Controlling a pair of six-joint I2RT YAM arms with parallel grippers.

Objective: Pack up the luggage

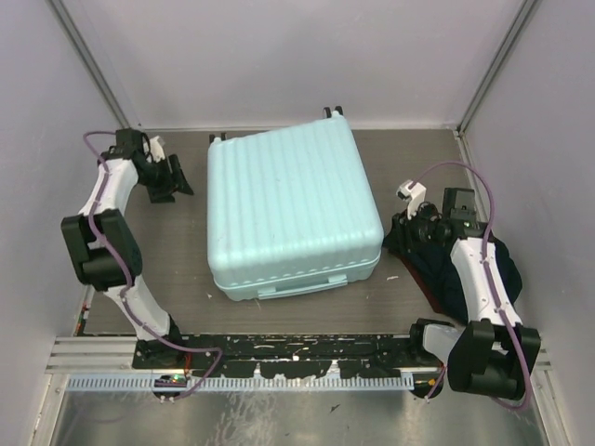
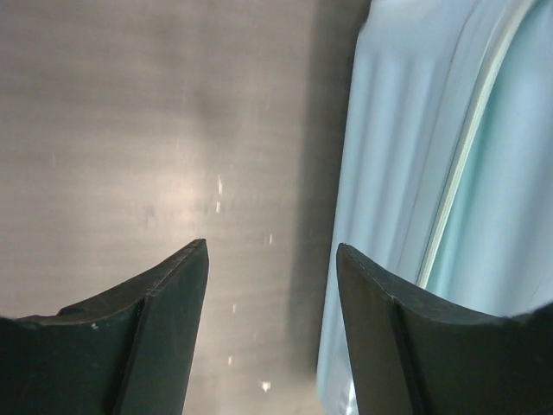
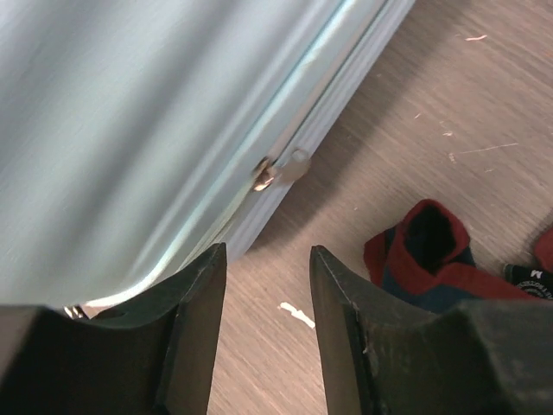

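Your left gripper (image 2: 272,246) hangs wide open and empty just left of the pale mint-blue ribbed hard-shell suitcase (image 1: 288,209), which lies flat and shut. Your right gripper (image 3: 268,251), part open and also empty, sits just right of the suitcase, facing its side seam. Crumpled dark navy clothing with red trim (image 3: 423,259) lies further right, so the right gripper looks nearer for both.

Luggage (image 1: 293,209) is showing pale mint-blue, ribbed w/ parallel ridges; its wheels (image 1: 333,111) are looking dark. Surface (image 1: 186,269) is reading grey-brown w/ fine wood grain. Clothing bundle (image 1: 414,258) is showing navy/black w/ red trim. Left arm (image 1: 110,190) & right arm (image 1: 481,279) are wearing white shells, black joints.
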